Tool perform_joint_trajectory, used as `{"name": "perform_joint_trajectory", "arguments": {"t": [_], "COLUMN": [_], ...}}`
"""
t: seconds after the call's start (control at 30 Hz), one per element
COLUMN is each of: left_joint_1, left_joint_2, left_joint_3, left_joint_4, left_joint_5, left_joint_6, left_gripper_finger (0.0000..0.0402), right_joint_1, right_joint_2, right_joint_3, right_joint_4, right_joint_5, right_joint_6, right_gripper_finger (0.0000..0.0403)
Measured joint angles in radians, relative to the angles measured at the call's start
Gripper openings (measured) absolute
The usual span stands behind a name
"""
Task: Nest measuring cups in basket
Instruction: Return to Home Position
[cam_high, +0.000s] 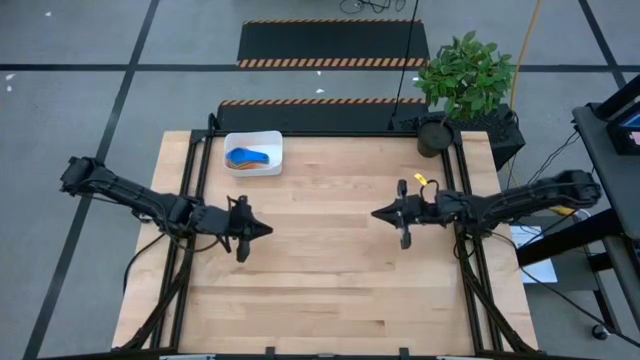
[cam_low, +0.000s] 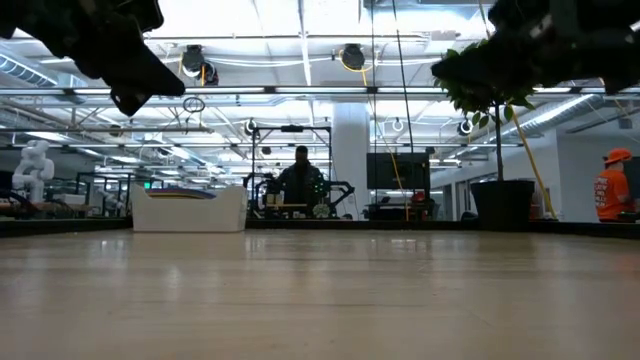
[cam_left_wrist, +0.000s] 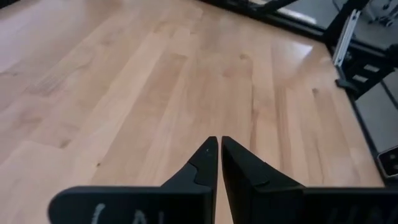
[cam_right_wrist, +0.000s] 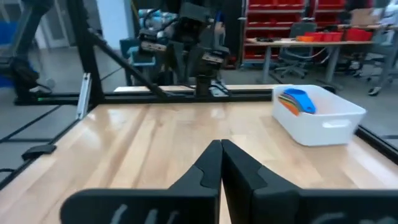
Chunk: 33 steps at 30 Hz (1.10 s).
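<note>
While the measuring cups (cam_high: 248, 157) lie nested in the white basket (cam_high: 262, 138) at far left, left gripper (cam_high: 265, 230), nearer, and right gripper (cam_high: 378, 213), both clenched empty, hover well apart from it.

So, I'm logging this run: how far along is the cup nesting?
It looks essentially done. The measuring cups sit stacked inside the basket at the far left of the table, blue on top, and no loose cup shows elsewhere. Nothing is in hand: the left claw and right claw are both shut and empty. Probably only parking the arms remains.
</note>
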Motion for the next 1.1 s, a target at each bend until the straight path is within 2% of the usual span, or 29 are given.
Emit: {"name": "perform_joint_trajectory", "arguments": {"t": [0.17, 0.3, 0.33, 0.43, 0.53, 0.97, 1.1], "left_joint_1": [0.000, 0.000, 0.000, 0.011, 0.036, 0.061, 0.060], "left_joint_2": [0.000, 0.000, -0.001, -0.009, -0.028, -0.028, -0.028], "left_joint_3": [0.000, 0.000, 0.000, 0.000, 0.001, 0.000, 0.000], "left_joint_4": [-0.037, -0.035, -0.043, -0.048, -0.050, -0.027, -0.026], "left_joint_5": [-0.007, -0.012, -0.019, -0.025, -0.027, -0.049, -0.052], "left_joint_6": [-0.047, -0.149, -0.187, -0.197, -0.185, -0.183, -0.182], "left_gripper_finger": [0.0025, 0.0024, 0.0021, 0.0005, 0.0006, 0.0003, 0.0006], "right_joint_1": [-0.001, 0.000, 0.001, -0.007, -0.020, -0.111, -0.120], "right_joint_2": [-0.066, -0.111, -0.123, -0.178, -0.234, -0.557, -0.631], "right_joint_3": [-0.142, -0.260, -0.255, -0.258, -0.259, -0.261, -0.261], "right_joint_4": [0.209, 0.397, 0.399, 0.354, 0.263, -0.027, -0.126], "right_joint_5": [0.009, 0.083, 0.107, 0.048, 0.001, 0.004, 0.034], "right_joint_6": [-0.003, -0.044, -0.044, -0.079, -0.095, -0.149, -0.147], "right_gripper_finger": [0.0000, 0.0000, 0.0000, 0.0000, 0.0000, 0.0000, 0.0000]}}
